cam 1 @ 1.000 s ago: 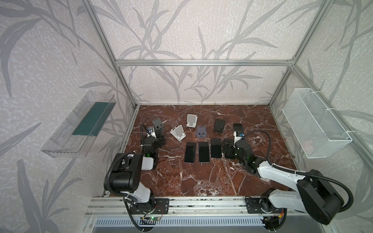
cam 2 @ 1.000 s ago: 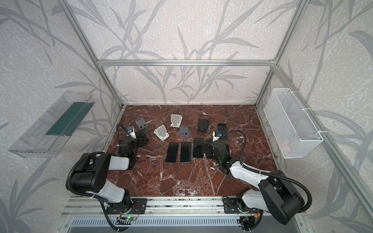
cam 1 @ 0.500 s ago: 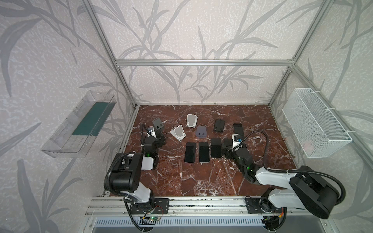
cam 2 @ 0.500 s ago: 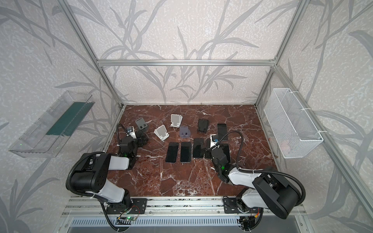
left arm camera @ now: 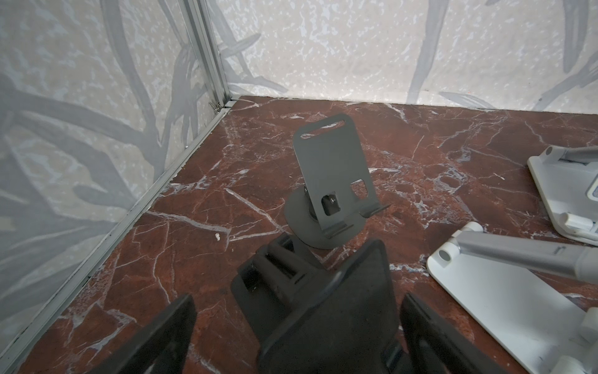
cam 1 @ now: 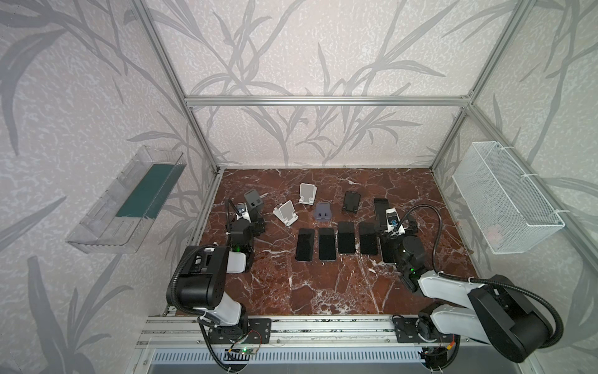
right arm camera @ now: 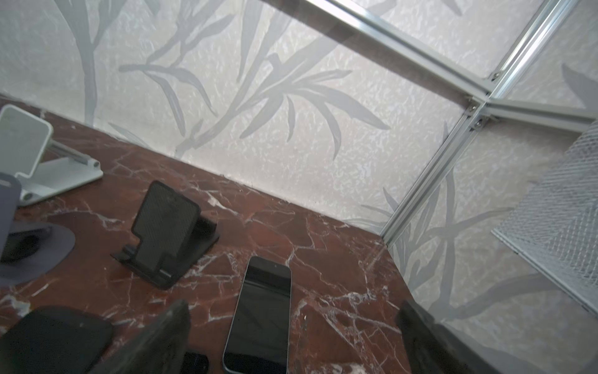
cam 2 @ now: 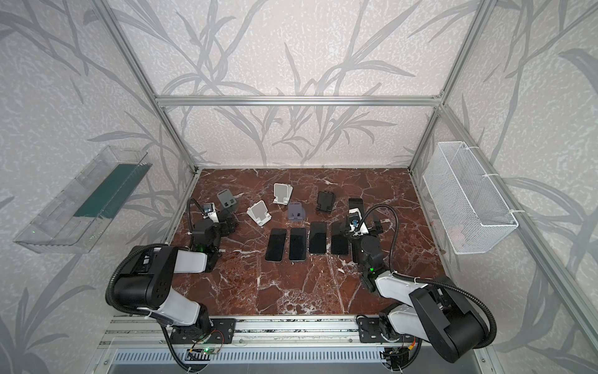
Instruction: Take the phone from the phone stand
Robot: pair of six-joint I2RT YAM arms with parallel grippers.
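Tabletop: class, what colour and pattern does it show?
The tabletop is dark reddish-brown marble with white veins; clearest in the left wrist view.

A robotics lab enclosure: aluminium frame (cam 1: 326, 101), leaf-print wall panels (cam 1: 323, 48), marble-look tabletop (cam 1: 323, 291), mounting rail (cam 1: 323, 327)

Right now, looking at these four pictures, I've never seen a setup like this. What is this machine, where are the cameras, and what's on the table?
These are two robot arms fixed at the front of a marble table, each ending in a two-fingered gripper. The two wide pictures come from one overhead camera pair; the two close ones from cameras on the wrists. On the table a row of phones lies flat, with small stands behind: a white stand, a grey stand, a black stand. The left gripper is open, with a black object between its fingers that I can't make out. The right gripper is open and empty; a single phone lies flat just ahead of it.
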